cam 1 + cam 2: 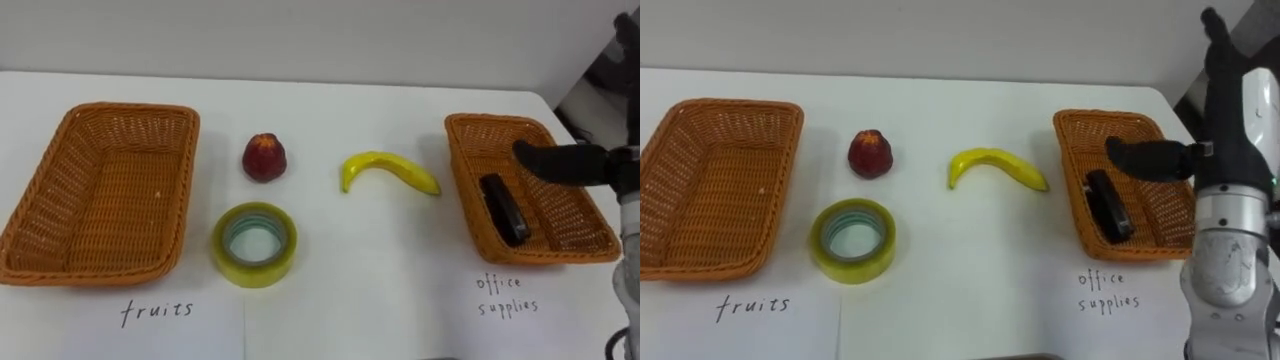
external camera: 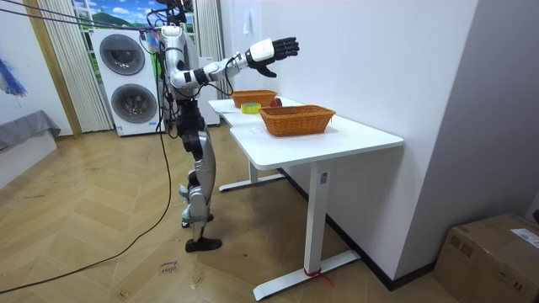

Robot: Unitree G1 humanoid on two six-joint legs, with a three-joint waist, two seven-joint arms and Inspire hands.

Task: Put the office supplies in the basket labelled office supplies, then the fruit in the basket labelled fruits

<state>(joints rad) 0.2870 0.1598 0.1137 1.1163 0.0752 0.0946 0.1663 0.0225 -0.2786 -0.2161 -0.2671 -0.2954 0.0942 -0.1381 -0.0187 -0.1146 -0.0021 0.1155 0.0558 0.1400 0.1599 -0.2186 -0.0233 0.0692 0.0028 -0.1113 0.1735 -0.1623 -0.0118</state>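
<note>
Fruit basket (image 1: 60,262) sits at 9 o'clock on the white table (image 1: 330,105), office basket (image 1: 480,122) at 3 o'clock with a stapler (image 1: 502,208) inside. The right hand (image 1: 1230,110) hangs over it, spread wide, holding nothing. Apple (image 1: 264,157), banana (image 1: 385,170) and tape (image 1: 254,268) lie between the baskets. Washers (image 2: 126,76) stand on the wood floor (image 2: 101,210).

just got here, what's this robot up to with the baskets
A humanoid robot stands at a white table, sorting items into two labelled wicker baskets. Its right robot hand hangs open and empty above the office supplies basket, where a black office item already lies. The fruits basket holds nothing yet. A red fruit, a banana and a roll of tape lie on the table between the baskets.
</note>
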